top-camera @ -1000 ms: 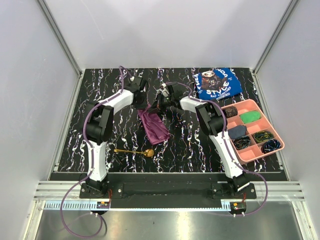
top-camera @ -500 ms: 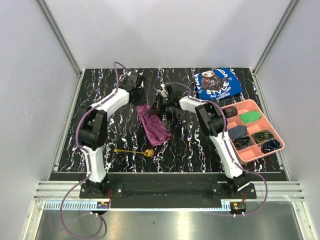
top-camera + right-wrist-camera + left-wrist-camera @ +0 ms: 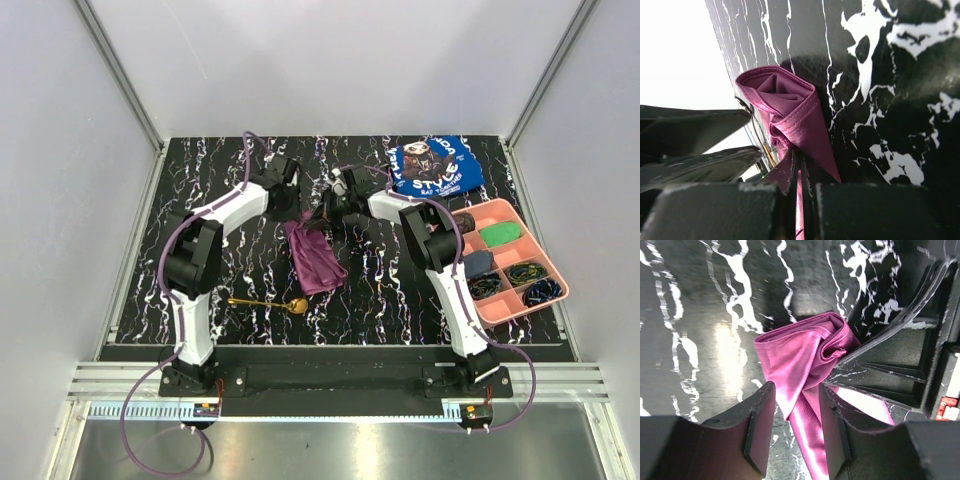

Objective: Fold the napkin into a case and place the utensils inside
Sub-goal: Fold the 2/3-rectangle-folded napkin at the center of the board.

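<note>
Where it lies near the middle of the black marbled surface [image 3: 380, 290], the plum-purple napkin [image 3: 316, 260] is a narrow folded strip, its far end bunched into a loose roll. The right gripper [image 3: 798, 172] has its fingers pressed together on the edge of that bunched end, a sliver of cloth showing between them. The left gripper [image 3: 792, 427] meets the same end from the other side, its fingers [image 3: 759, 432] spread with the cloth running between them. The gold spoon [image 3: 270, 303] lies flat just off the napkin's near end, bowl toward it and handle pointing left. Farther right sit a pink compartment tray [image 3: 528, 311] and, beyond it, a blue printed cloth [image 3: 435, 165].
</note>
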`<control>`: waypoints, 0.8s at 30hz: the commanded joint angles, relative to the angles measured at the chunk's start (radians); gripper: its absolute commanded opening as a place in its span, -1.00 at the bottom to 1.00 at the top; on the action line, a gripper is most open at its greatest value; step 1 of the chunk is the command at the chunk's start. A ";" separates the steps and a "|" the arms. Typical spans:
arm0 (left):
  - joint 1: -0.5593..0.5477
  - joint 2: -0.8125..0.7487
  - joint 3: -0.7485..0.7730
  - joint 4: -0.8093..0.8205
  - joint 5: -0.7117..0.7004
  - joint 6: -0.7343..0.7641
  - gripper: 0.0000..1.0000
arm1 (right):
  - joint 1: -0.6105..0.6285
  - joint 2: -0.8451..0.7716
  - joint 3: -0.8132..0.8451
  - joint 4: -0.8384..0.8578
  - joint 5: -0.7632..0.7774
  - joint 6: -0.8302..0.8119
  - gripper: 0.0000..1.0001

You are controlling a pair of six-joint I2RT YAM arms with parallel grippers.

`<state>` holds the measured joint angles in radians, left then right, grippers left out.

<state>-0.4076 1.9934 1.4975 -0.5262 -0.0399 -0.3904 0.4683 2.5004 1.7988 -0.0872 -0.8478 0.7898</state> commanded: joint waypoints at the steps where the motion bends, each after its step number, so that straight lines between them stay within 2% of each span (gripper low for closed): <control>1: -0.022 0.015 0.036 0.020 -0.066 0.034 -0.20 | -0.003 -0.080 -0.013 -0.013 0.003 -0.023 -1.00; 4: -0.037 0.025 0.043 0.023 -0.092 0.051 -0.31 | -0.002 -0.081 -0.016 -0.008 0.004 -0.018 -1.00; 17: -0.056 0.102 0.098 0.023 -0.193 0.064 -0.39 | 0.000 -0.072 -0.013 0.003 -0.013 -0.014 -1.00; 20: -0.056 0.116 0.112 0.022 -0.187 0.067 -0.56 | 0.001 -0.072 -0.010 0.001 -0.013 -0.015 -1.00; 21: -0.056 0.113 0.115 0.020 -0.178 0.067 -0.77 | 0.003 -0.074 -0.010 0.001 -0.013 -0.018 -1.00; 23: -0.056 0.087 0.104 0.017 -0.167 0.064 -0.96 | 0.003 -0.074 -0.010 -0.005 -0.013 -0.030 -1.00; 24: -0.054 0.071 0.098 0.015 -0.138 0.061 -1.00 | 0.004 -0.077 -0.010 -0.008 -0.014 -0.032 -1.00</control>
<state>-0.4610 2.1036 1.5700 -0.5293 -0.1848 -0.3351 0.4664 2.4931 1.7885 -0.0940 -0.8501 0.7826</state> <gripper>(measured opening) 0.043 0.011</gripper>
